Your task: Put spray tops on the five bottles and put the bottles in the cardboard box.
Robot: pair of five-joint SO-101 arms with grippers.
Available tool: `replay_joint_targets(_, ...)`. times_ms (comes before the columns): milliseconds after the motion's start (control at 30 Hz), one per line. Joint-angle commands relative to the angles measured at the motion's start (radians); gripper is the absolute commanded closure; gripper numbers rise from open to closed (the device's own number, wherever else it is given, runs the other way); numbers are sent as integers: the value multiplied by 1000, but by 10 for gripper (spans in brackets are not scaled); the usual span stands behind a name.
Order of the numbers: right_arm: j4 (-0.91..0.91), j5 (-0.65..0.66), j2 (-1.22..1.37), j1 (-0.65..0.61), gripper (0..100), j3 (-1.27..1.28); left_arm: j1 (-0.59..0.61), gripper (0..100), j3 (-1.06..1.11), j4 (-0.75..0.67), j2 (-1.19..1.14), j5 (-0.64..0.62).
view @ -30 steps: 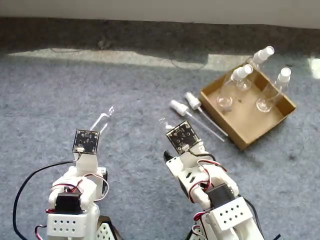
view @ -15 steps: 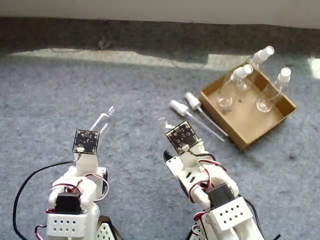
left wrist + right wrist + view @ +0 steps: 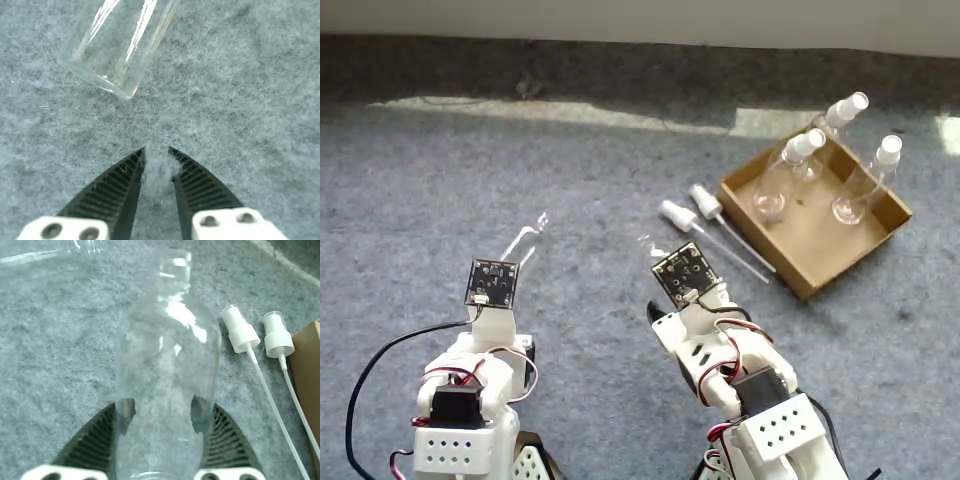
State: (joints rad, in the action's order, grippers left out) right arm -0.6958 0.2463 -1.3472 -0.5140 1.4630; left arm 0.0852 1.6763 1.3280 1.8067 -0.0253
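Grey carpet (image 3: 570,170): cardboard box (image 3: 820,245) near its right edge holds three capped bottles (image 3: 785,170); two spray tops (image 3: 677,213) lie just beside it. Right claw (image 3: 162,410) grips an uncapped bottle (image 3: 167,355); left claw (image 3: 156,152), narrowly parted, faces another lying bottle (image 3: 120,45).

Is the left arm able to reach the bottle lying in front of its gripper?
Probably yes: bare carpet lies between the left gripper and the bottle, though the jaws must open wider.

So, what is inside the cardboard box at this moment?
Inside the box are three bottles, each with a white spray top on. Part of the box floor is bare. The lower part of the rear bottle is partly hidden behind another bottle.
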Motion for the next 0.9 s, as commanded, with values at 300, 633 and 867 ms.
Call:
replay_joint_targets(300, -74, 14, -15, 16, 936, -68, -13, 954, 19, 6, 12, 9)
replay_joint_targets(633, -387, 68, -13, 130, 936, -346, -13, 954, 19, 6, 12, 9)
replay_joint_targets(867, -415, 143, -13, 134, 936, -361, -13, 954, 19, 6, 12, 9)
